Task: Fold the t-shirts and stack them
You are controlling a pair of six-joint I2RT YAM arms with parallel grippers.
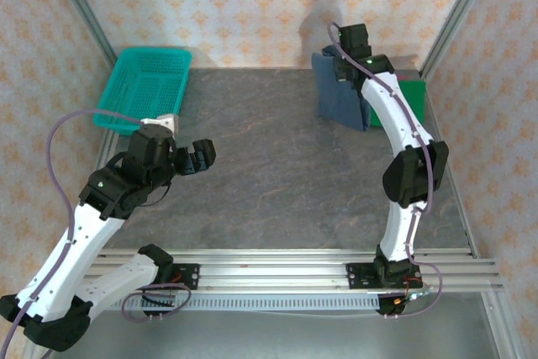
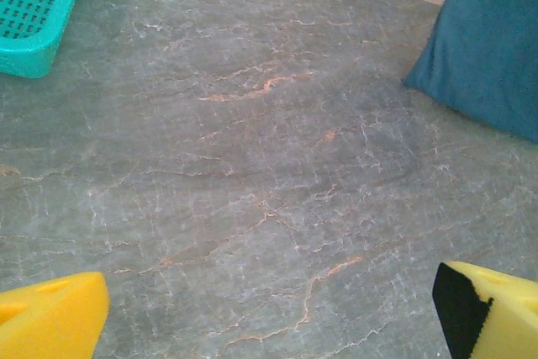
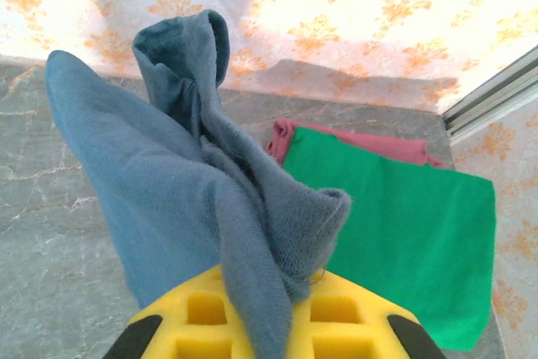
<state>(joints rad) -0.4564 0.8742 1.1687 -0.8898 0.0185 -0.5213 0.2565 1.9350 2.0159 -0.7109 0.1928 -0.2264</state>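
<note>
Risk of crumpled landing: slate-blue t-shirt (image 3: 168,199) bunched in right end effector (image 3: 261,317), clamped on a fold, hanging at far right of counter (image 1: 269,174) beside flat green t-shirt (image 3: 387,216). If let go w/o spreading, prob lands wadded, maybe skews green one. Left end effector (image 1: 200,155) wide, empty.

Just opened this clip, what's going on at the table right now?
The right gripper is shut on the slate-blue t-shirt, holding it up bunched at the far right of the table. Beside it the green t-shirt lies folded flat on a pinkish cloth. The left gripper is open and empty above bare table, with the teal basket at the far left.
</note>
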